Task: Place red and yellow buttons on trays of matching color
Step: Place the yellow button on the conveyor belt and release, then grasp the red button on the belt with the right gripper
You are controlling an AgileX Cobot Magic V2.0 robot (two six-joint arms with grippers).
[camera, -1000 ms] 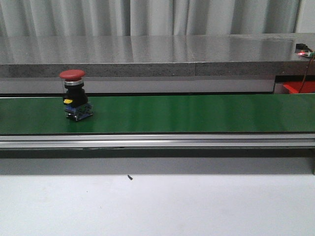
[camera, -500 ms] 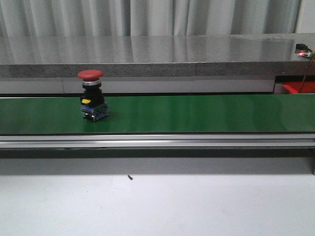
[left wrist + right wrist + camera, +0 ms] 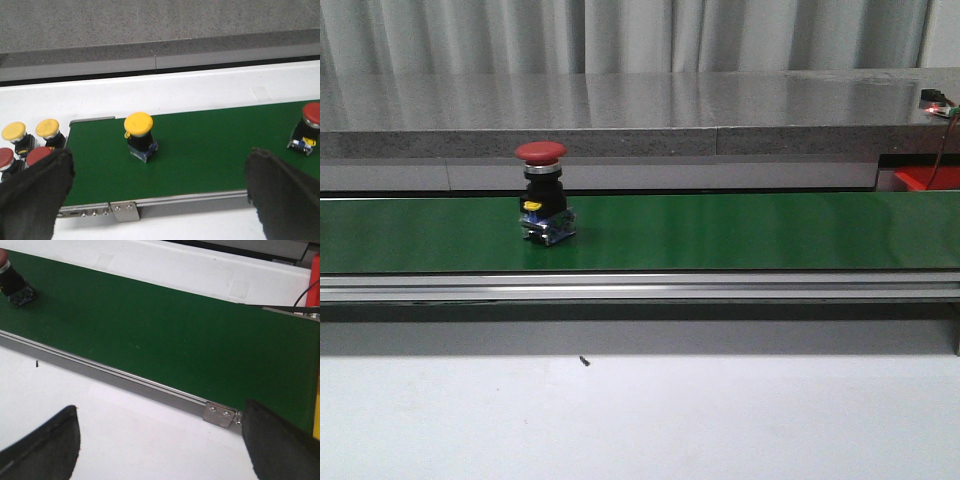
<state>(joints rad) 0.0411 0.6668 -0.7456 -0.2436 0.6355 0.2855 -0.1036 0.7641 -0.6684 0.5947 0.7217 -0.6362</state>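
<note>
- A red button (image 3: 541, 152) is seen standing upright on the green belt (image 3: 740, 230), toward its left part.
- A yellow button (image 3: 139, 125) is seen upright on the belt, near its end.
- More red and yellow buttons (image 3: 30, 142) are gathered just off that end.
- The left claw (image 3: 160, 192) and right claw (image 3: 160, 440) are spread wide, with nothing held.

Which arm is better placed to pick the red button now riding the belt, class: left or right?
Probably the left. The red button stands on the left part of the green belt. The open left hand sees it nearby, while the open right hand sees it only at its view's far corner.
</note>
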